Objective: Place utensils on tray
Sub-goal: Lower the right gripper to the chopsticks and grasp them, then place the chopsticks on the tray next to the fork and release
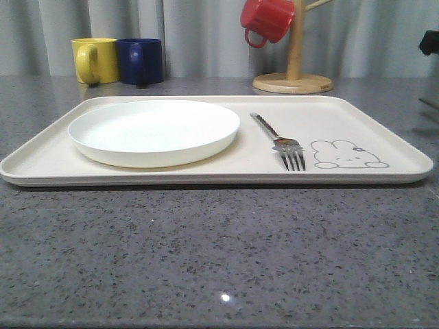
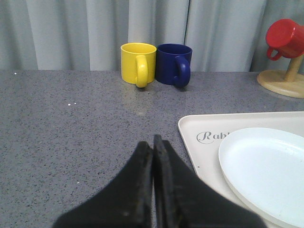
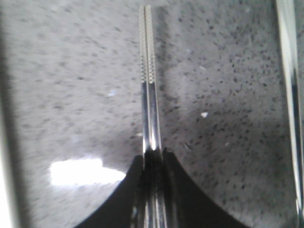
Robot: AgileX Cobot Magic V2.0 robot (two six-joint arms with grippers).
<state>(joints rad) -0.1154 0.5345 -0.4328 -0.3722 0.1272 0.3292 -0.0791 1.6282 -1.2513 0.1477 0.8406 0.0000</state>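
The cream tray point(image 1: 357, 116) lies across the grey table, with a silver fork point(image 1: 280, 140) on it beside the rabbit drawing point(image 1: 346, 155). In the right wrist view my right gripper point(image 3: 153, 154) is shut on a pair of flat silver chopsticks point(image 3: 149, 76), which stick out past the fingertips over the speckled table. Another slim shiny utensil point(image 3: 290, 95) lies at that view's edge. My left gripper point(image 2: 153, 142) is shut with nothing in it, well above the table just beside the tray's point(image 2: 190, 128) corner with the "Rabbit" script.
A round white plate point(image 1: 153, 130) sits on the tray's left half. A yellow mug point(image 1: 95, 59) and a dark blue mug point(image 1: 140, 60) stand at the back left. A wooden mug tree point(image 1: 295, 75) with a red mug point(image 1: 266, 19) stands at the back right.
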